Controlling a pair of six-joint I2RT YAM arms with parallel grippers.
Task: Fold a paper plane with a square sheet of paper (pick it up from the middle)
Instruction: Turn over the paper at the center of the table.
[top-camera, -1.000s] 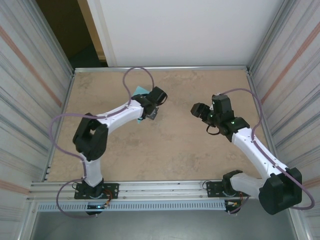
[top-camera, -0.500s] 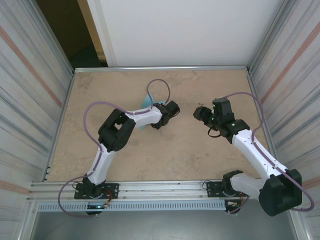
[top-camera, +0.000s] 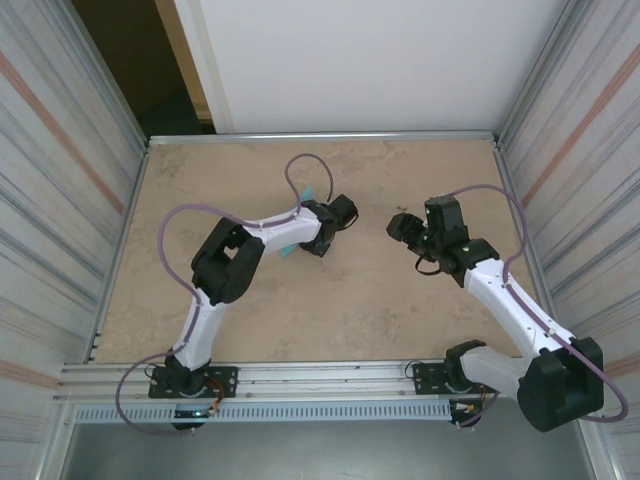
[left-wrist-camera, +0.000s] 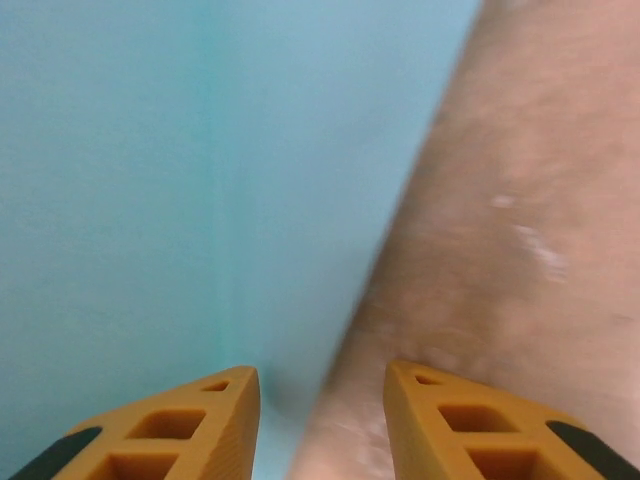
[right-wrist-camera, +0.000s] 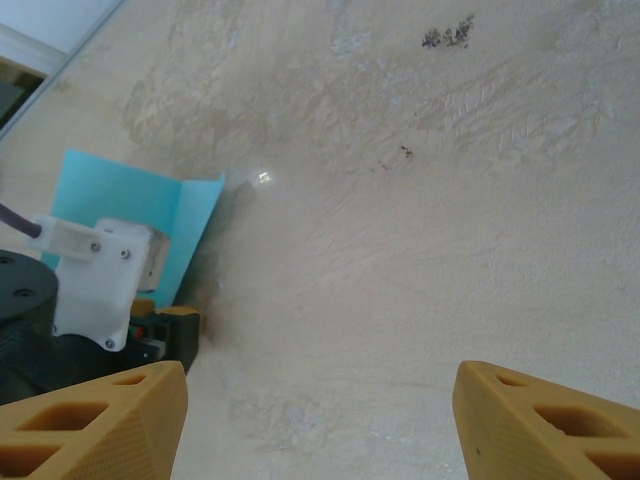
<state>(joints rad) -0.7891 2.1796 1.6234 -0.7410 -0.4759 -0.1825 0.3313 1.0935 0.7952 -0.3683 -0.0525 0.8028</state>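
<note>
Your left tool (left-wrist-camera: 320, 395) has swung in toward centre and its fingers have just parted. They now stand apart, straddling edge of square sheet of paper (left-wrist-camera: 120, 200). Likely release after crease; folding unfinished. Sheet on surface (top-camera: 350, 310), 11 o'clock of centre. Right tool (right-wrist-camera: 320, 425) wide apart, empty, 3 o'clock of left. Left arm and cable (top-camera: 293, 165) overlie sheet.

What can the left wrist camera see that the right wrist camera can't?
Left wrist: a close-up of the light-blue creased paper sheet and its fold line, just ahead of the left gripper, orange jaws parted. Right wrist: the left arm's white wrist in front of that paper, dark specks on the tabletop, and the right gripper, jaws wide apart. Both: the blue paper and the beige stone-patterned table.
</note>
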